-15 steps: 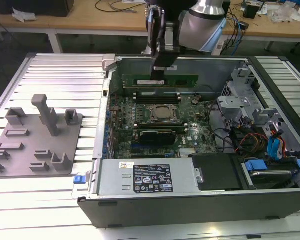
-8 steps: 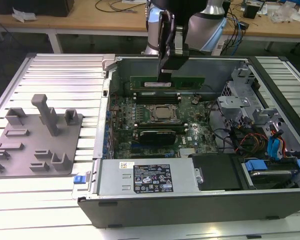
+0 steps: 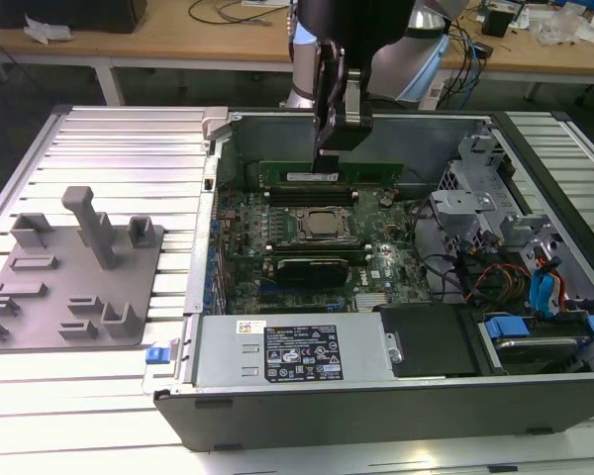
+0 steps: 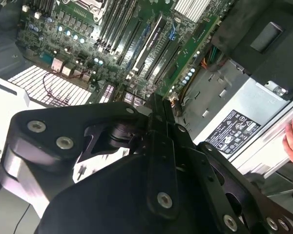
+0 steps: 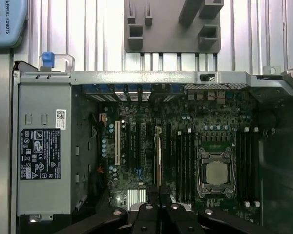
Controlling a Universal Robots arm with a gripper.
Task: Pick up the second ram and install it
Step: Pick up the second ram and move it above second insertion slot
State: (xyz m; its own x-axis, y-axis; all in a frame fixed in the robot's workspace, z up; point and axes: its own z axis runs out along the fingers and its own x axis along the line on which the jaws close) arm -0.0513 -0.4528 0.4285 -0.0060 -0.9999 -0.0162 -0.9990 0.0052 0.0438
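Green circuit-board stick, the second ram (image 3: 371, 172), stands edgewise inside the open grey metal computer case (image 3: 376, 401). It is pinched in the black gripper's (image 3: 329, 153) jaws at the long black memory slots (image 3: 307, 195) beside the silver CPU (image 3: 322, 226), close to the case's wall.

Three cameras, one open computer case (image 3: 376, 406)
Exterior view looks down from outside the case; first wrist view hangs nearer, facing straight down, and second wrist view is slanted — all share the motherboard (image 3: 391, 262).

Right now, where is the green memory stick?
In the exterior view, the green memory stick hangs in the fingers, over the slots behind the silver processor.
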